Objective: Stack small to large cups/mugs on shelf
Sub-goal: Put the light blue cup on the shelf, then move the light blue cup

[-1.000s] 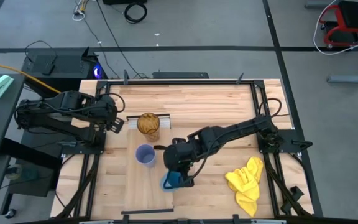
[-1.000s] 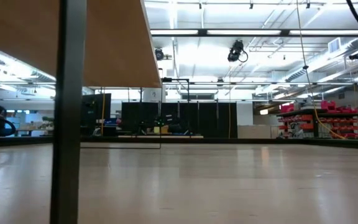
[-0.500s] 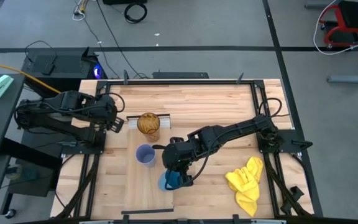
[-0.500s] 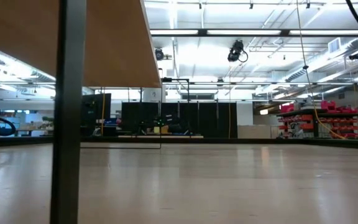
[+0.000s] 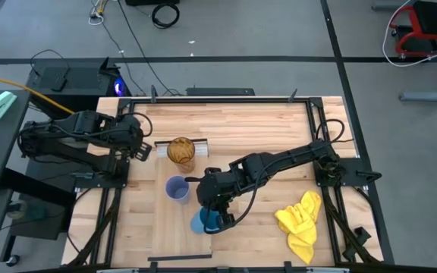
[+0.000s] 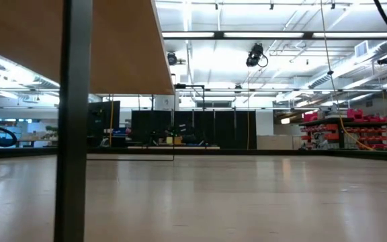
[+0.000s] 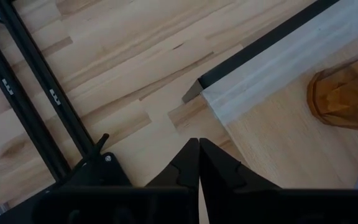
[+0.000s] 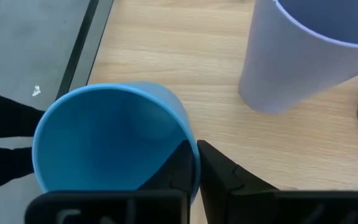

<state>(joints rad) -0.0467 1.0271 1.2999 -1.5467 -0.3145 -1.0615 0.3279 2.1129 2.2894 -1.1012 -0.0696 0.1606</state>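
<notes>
The blue cup (image 5: 201, 222) is held tilted over the near end of the pale shelf board (image 5: 174, 220). My right gripper (image 5: 214, 215) is shut on it. The lavender cup (image 5: 177, 188) stands upright on the board's middle and also shows in the right wrist view (image 8: 316, 50). The amber tumbler (image 5: 180, 152) stands near the board's white far strip (image 7: 278, 68). My left gripper (image 7: 198, 148) is shut and empty, over the table top just left of the board's far end (image 5: 144, 150). My right gripper pinches the blue cup's wall at the rim (image 8: 190, 149), one finger inside the cup and one finger (image 8: 225, 177) outside. The fingers come from above, pointing down. The cup is tilted, its mouth leaning right. I cannot tell whether its base rests on the board.
A crumpled yellow cloth (image 5: 300, 220) lies on the table's near right part. Black frame rails (image 5: 321, 136) run along the table's sides. Bare wood lies at the table's far middle (image 5: 241, 125).
My right gripper has gone a little toward the table's left edge with the blue cup, which is tilted and is now farther over the shelf board's near end.
</notes>
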